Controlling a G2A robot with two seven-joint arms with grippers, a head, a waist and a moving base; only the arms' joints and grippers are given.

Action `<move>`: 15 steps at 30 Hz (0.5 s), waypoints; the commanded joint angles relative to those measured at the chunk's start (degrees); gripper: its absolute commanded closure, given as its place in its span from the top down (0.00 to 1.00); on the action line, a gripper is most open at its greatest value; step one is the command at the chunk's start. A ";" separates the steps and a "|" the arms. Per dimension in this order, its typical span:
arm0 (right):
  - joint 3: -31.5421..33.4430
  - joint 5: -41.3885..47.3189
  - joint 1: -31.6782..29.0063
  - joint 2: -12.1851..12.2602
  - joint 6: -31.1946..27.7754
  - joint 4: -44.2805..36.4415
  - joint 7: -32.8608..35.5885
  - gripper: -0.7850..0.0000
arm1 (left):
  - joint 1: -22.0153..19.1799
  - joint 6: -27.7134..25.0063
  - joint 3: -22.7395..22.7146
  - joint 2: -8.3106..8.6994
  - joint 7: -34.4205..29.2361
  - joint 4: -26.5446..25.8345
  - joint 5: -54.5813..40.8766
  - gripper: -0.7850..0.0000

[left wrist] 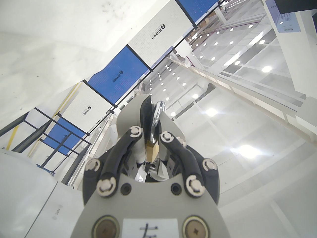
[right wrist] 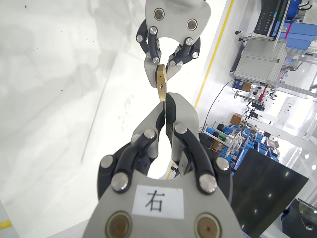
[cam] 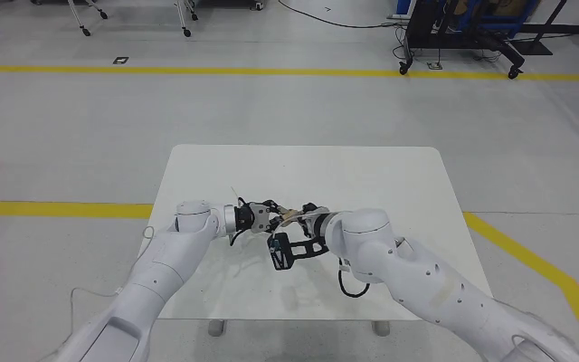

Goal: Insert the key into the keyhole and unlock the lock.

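Note:
A brass padlock (left wrist: 152, 151) with a silver shackle (left wrist: 157, 117) is clamped in my left gripper (left wrist: 154, 115), held above the middle of the white table (cam: 380, 181). In the right wrist view the padlock (right wrist: 161, 80) faces me end-on, its keyhole (right wrist: 161, 87) showing dark and unfilled. My right gripper (right wrist: 165, 104) is shut, its fingertips touching the padlock's near end; what lies between its pads is hidden. From above, the two grippers meet tip to tip, left gripper (cam: 270, 214) against right gripper (cam: 297, 218), with the padlock (cam: 284, 214) between them.
The tabletop around the arms is bare white, with its edges well away from the grippers. Yellow floor lines (cam: 271, 71) run beyond the table. Racks and carts (cam: 461, 32) stand far back in the room.

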 commanded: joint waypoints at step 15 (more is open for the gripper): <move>-4.90 -2.15 2.69 0.59 3.14 1.27 3.14 0.00 | 0.12 0.15 -0.10 -0.10 0.02 -0.19 1.09 0.00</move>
